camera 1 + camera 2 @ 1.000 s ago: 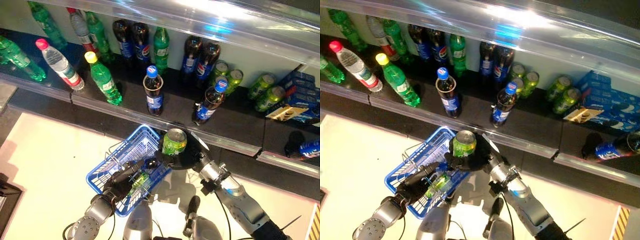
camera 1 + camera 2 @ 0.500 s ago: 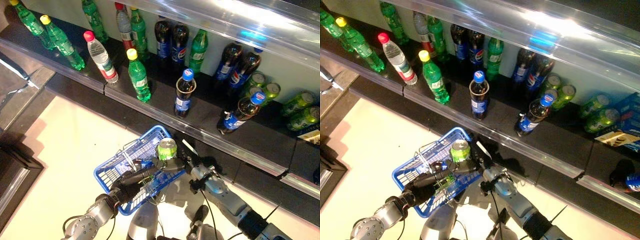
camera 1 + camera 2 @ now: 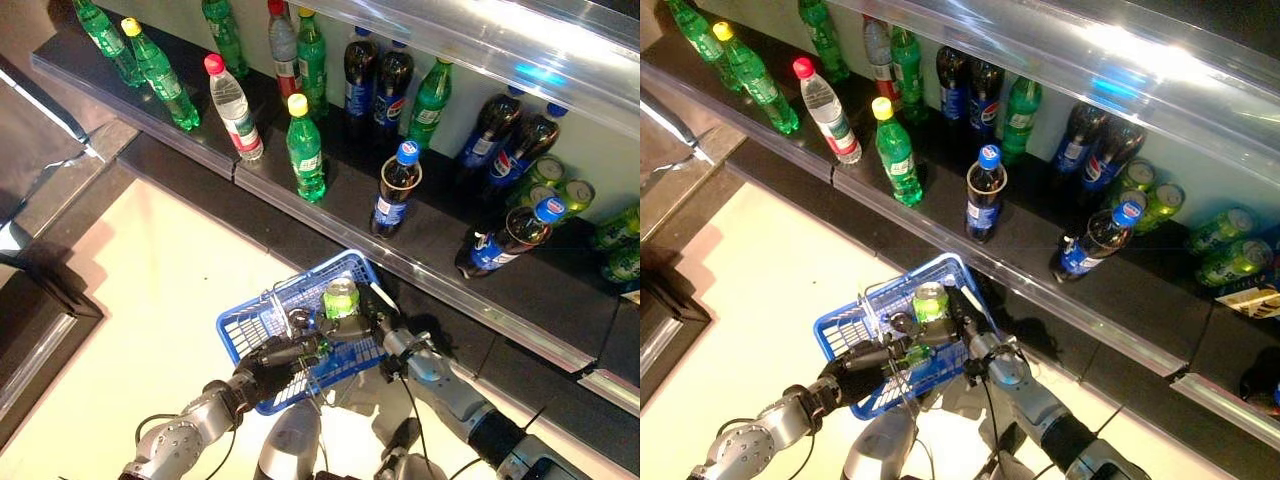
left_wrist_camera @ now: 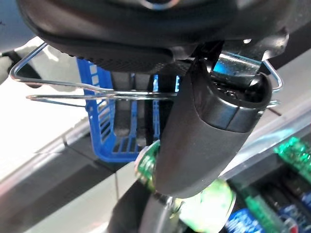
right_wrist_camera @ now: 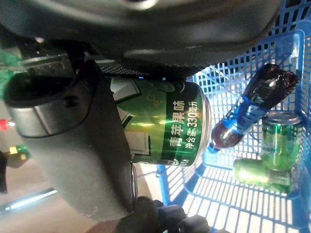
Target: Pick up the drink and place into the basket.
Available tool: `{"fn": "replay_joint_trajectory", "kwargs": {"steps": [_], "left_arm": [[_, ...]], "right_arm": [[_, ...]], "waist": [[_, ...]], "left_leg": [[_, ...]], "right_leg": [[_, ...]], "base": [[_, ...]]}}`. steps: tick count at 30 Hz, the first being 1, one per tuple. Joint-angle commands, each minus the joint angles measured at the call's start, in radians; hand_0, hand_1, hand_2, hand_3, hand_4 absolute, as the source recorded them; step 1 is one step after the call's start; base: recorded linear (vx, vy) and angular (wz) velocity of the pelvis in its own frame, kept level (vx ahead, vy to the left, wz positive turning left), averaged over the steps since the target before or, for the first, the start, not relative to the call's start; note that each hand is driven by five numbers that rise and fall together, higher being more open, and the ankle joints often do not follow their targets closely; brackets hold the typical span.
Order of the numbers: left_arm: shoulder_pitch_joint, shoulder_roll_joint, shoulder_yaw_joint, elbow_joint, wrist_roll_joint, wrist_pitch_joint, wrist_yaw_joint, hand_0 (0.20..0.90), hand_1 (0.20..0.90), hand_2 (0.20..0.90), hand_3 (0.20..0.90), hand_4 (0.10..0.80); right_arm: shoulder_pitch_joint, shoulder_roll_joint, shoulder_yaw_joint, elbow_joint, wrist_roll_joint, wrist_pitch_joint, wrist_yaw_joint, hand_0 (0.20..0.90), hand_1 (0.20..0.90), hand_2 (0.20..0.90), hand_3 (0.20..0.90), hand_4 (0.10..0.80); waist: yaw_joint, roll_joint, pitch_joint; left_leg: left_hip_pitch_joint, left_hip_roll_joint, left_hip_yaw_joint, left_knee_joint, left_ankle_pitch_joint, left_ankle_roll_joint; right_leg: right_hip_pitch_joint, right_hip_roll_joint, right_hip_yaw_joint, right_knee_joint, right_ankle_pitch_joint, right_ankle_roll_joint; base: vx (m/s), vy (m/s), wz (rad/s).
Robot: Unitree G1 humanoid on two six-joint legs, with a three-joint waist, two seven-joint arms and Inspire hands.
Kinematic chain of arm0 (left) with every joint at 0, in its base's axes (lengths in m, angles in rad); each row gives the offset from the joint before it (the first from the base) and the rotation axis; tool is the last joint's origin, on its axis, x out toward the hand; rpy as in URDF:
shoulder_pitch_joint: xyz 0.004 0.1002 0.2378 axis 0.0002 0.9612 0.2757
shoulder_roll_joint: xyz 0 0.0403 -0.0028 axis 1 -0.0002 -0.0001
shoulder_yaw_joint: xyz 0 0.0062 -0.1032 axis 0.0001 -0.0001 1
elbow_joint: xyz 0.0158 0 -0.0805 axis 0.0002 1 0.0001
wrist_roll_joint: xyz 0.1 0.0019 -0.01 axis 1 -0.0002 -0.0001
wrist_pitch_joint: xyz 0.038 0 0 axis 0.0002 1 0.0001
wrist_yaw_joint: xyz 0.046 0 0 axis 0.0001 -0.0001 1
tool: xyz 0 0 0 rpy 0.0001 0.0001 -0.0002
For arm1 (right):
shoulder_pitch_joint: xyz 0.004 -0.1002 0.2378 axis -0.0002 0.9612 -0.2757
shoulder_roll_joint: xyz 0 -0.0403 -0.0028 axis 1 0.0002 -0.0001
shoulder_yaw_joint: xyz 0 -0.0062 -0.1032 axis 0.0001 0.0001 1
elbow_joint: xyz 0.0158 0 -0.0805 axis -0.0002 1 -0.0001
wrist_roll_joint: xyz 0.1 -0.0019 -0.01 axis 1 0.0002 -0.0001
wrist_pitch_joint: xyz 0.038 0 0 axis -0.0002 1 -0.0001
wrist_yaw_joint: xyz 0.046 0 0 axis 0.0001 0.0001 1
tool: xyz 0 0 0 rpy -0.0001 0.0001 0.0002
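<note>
A green drink can (image 3: 341, 297) stands upright in my right hand (image 3: 368, 326), whose thumb (image 5: 77, 145) and fingers are curled round the can (image 5: 160, 124). It hangs just above the inside of the blue basket (image 3: 238, 337), near its far right corner. My left hand (image 3: 272, 366) holds the basket from the near side, shut on its wire handle (image 4: 73, 90). Inside the basket (image 5: 291, 73) lie a dark cola bottle (image 5: 252, 104), another green can (image 5: 278, 133) and a third green drink (image 5: 257, 175).
Just beyond the basket runs a dark shelf (image 3: 300, 215) with a metal front edge. On it stand green bottles (image 3: 304, 150), a water bottle (image 3: 233, 107), cola bottles (image 3: 395, 190) and green cans (image 3: 1225, 250). A dark ledge (image 3: 40, 290) borders the pale floor at left.
The whole view has shifted, so the camera moved. My right hand has carried the can from over the basket's far rim down to above its inside. The left hand still grips the handle.
</note>
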Motion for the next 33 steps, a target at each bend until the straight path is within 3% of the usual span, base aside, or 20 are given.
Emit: {"fn": "replay_joint_trajectory", "kwargs": {"steps": [1, 4, 16, 21, 25, 33], "left_arm": [[-0.078, -0.071, -0.125, -0.302, -0.055, -0.065, -0.357, 0.3, 0.3, 0.3, 0.2, 0.1], [-0.097, -0.071, -0.147, -0.3, -0.054, -0.046, -0.371, 0.3, 0.3, 0.3, 0.2, 0.1], [-0.152, -0.098, -0.207, -0.282, -0.023, 0.013, -0.382, 0.3, 0.3, 0.3, 0.2, 0.1], [-0.173, -0.124, -0.231, -0.273, -0.008, 0.052, -0.391, 0.3, 0.3, 0.3, 0.2, 0.1], [-0.197, -0.142, -0.262, -0.259, -0.015, 0.069, -0.379, 0.3, 0.3, 0.3, 0.2, 0.1], [-0.258, -0.184, -0.344, -0.244, -0.11, 0.108, -0.36, 0.3, 0.3, 0.3, 0.2, 0.1]], "right_arm": [[-0.055, 0.102, 0.117, 0.071, -0.027, -0.066, 0.001, 0.3, 0.3, 0.3, 0.2, 0.1], [-0.086, 0.103, 0.114, 0.114, -0.059, -0.036, -0.01, 0.3, 0.3, 0.3, 0.2, 0.1], [-0.221, 0.1, 0.121, 0.318, -0.309, 0.222, -0.069, 0.3, 0.3, 0.3, 0.2, 0.1], [-0.298, 0.103, 0.137, 0.462, -0.528, 0.366, -0.127, 0.3, 0.3, 0.3, 0.2, 0.1], [-0.385, 0.116, 0.153, 0.572, -0.591, 0.473, -0.107, 0.3, 0.3, 0.3, 0.2, 0.1], [-0.49, 0.163, 0.171, 0.681, -0.612, 0.545, -0.067, 0.3, 0.3, 0.3, 0.2, 0.1]], "waist": [[0.026, 0.028, -0.246], [0.031, 0.027, -0.247], [0.06, 0.017, -0.252], [0.081, 0.016, -0.25], [0.093, 0.015, -0.242], [0.1, 0.029, -0.2]], "left_leg": [[-0.026, 0.006, 0.051, 0.06, -0.08, -0.004], [-0.024, 0.005, 0.047, 0.063, -0.081, -0.004], [-0.014, 0.002, 0.027, 0.069, -0.085, -0.001], [-0.016, -0.002, 0.018, 0.069, -0.084, 0.004], [-0.024, -0.005, 0.015, 0.069, -0.084, 0.007], [-0.053, -0.016, 0.006, 0.081, -0.085, 0.019]], "right_leg": [[-0.013, -0.058, 0.027, 0.097, -0.055, 0.018], [-0.009, -0.059, 0.022, 0.102, -0.057, 0.018], [0.013, -0.063, 0.001, 0.11, -0.058, 0.022], [0.014, -0.064, -0.007, 0.115, -0.055, 0.024], [0.006, -0.062, -0.008, 0.117, -0.053, 0.026], [-0.03, -0.069, 0.001, 0.134, -0.043, 0.02]], "base": [[0.018, -0.002, 0.2], [0.036, 0.003, 0.06], [0.046, -0.012, 0.09], [0.025, -0.011, 0.07], [-0.005, -0.009, 0.04], [-0.03, 0.007, 0.08]]}}
